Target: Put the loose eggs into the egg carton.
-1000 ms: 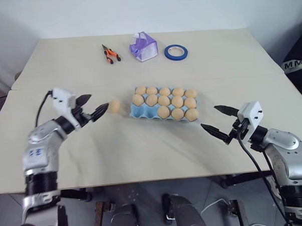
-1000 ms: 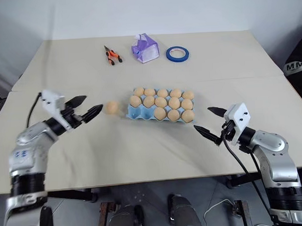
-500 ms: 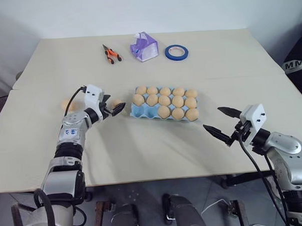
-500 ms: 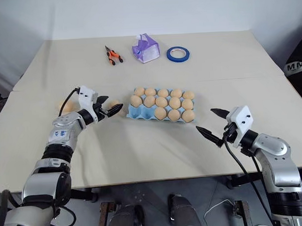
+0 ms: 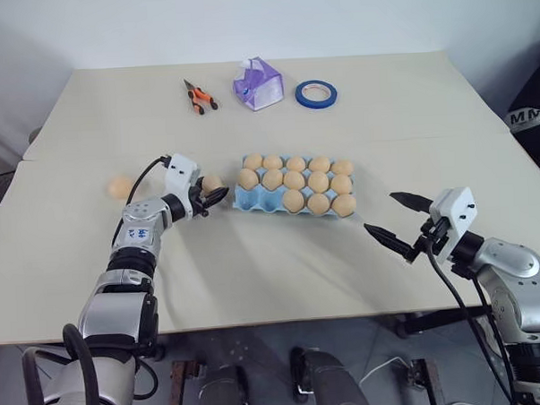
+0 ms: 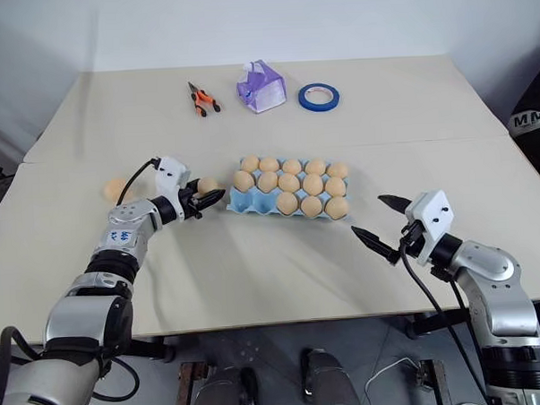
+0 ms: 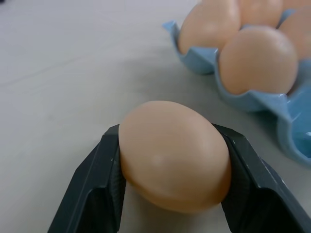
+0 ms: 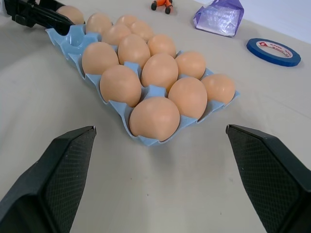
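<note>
Held egg: a pale orange-tan egg point(image 7: 175, 155) sits on the tabletop just left of the carton's left end, clamped between the two black fingers point(image 7: 92, 194) of the left hand point(image 6: 204, 200); both finger pads press its sides.
Second loose egg: another egg point(image 5: 120, 187) lies alone on the tabletop, further left, well apart from the carton and to the left of the left arm.
Egg carton: the light blue moulded tray point(image 5: 252, 200) lies near the middle of the tabletop with its long side running left to right; pale orange eggs fill most of its cups.
Empty cups: the near row's two left cups point(image 5: 256, 201) are bare blue; the cups to their right and in the two rows behind hold eggs.
Left hand: narrowed onto the held egg, pointing right toward the carton's left end, low over the tabletop.
Right hand: the right hand point(image 5: 395, 221) hangs over the near right part of the tabletop, right of the carton and apart from it, fingers spread wide with nothing between them.
Far side: orange-handled pliers point(image 5: 197, 97), a purple-white box point(image 5: 256, 83) and a roll of blue tape point(image 5: 315, 94) lie in a line along the far part of the tabletop, well behind the carton.
Tabletop: pale beige surface point(image 5: 256, 284) with a seam running left to right behind the carton.
</note>
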Robot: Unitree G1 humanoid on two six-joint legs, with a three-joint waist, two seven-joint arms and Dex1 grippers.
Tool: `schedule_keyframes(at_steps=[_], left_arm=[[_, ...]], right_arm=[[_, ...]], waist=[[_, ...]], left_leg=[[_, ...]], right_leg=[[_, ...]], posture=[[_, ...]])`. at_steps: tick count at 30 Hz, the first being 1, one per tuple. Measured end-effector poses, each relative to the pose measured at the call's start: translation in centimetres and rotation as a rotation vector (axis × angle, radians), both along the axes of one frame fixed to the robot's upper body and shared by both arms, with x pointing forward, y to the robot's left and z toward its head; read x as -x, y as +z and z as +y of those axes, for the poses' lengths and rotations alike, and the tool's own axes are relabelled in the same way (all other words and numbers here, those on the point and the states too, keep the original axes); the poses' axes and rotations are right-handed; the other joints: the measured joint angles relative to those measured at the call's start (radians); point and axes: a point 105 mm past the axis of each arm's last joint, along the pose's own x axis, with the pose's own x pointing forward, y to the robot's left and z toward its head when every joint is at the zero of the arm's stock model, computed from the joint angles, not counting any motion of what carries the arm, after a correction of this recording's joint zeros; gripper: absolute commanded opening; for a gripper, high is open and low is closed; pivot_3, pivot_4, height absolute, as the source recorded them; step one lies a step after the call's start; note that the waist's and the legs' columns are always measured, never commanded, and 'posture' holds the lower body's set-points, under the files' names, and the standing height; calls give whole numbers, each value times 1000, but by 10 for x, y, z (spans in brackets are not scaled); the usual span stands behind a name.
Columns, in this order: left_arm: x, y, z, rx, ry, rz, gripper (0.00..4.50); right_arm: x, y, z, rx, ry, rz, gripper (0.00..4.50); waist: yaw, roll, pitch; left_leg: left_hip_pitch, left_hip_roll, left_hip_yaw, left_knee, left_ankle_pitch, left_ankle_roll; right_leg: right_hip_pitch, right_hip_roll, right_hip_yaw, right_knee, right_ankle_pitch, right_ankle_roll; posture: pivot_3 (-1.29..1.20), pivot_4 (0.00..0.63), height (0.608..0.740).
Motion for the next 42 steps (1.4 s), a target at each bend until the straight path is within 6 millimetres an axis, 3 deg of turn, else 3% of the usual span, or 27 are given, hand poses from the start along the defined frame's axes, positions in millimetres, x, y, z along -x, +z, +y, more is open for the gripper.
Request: schedule_keyframes(at_steps=[5, 8, 12, 16, 22, 24, 30, 34, 38, 42], left_arm=[[10, 36, -38, 84, -199, -75, 2129], [14, 47, -54, 84, -277, -80, 2129], [20, 49, -78, 73, -371, -71, 2129], [25, 43, -87, 55, -431, -42, 2129], [30, 35, -94, 12, -479, -3, 4092], [31, 33, -95, 10, -487, 16, 4440], [32, 36, -92, -4, -484, 4, 4440], [30, 61, -82, -8, -438, -78, 4440], [32, 86, -54, 16, -334, -161, 4440], [39, 86, -9, 20, -190, -156, 4440]], right_arm=[[0, 0, 0, 0, -3, -1, 4500], [1, 0, 0, 0, -4, 0, 4500], [3, 1, 2, 4, 0, -9, 4500], [6, -1, 1, 5, -7, -6, 4500], [10, -1, 1, 5, -23, -12, 4500], [10, -1, 0, 5, -28, -15, 4500], [11, -3, -1, 3, -38, -8, 4500], [12, -2, 0, -6, -28, -8, 4500], [13, 3, 5, -32, 33, -4, 4500], [15, 5, 7, -26, 86, 15, 4500]], waist=[[1, 0, 0], [1, 0, 0], [-3, 0, 0], [-2, 0, 0], [-2, 0, 0], [-1, 0, 0], [-2, 0, 0], [-3, 0, 0], [-5, 0, 0], [-4, 0, 0]], left_leg=[[0, -1, 0, 0, 0, 0], [0, -2, 0, 1, 0, 0], [0, -2, 0, 1, 0, -1], [0, -2, -1, 1, 1, -2], [0, -1, -1, 1, 1, -1], [0, -1, -1, 1, 1, -1], [0, -1, -1, 1, 1, -1], [0, 0, -1, 1, 2, -1], [1, 1, -1, 0, 2, -1], [2, 2, -1, 1, 3, -3]], right_leg=[[0, 0, 0, 0, 0, 0], [0, 1, 0, 0, 0, 0], [0, 2, 1, 1, 0, 0], [0, 3, 1, 1, 0, 0], [0, 2, 2, 1, 0, 0], [0, 2, 2, 1, 0, 0], [0, 2, 2, 1, 0, 0], [0, 2, 2, 1, 0, 0], [0, 2, 3, 3, 0, 0], [0, 2, 3, 4, 0, 0]], posture=[[0, 150, 740], [0, 150, 740], [0, 150, 740], [0, 150, 740], [0, 150, 740], [0, 150, 740], [0, 150, 740], [0, 150, 740], [0, 150, 740], [0, 150, 740]])
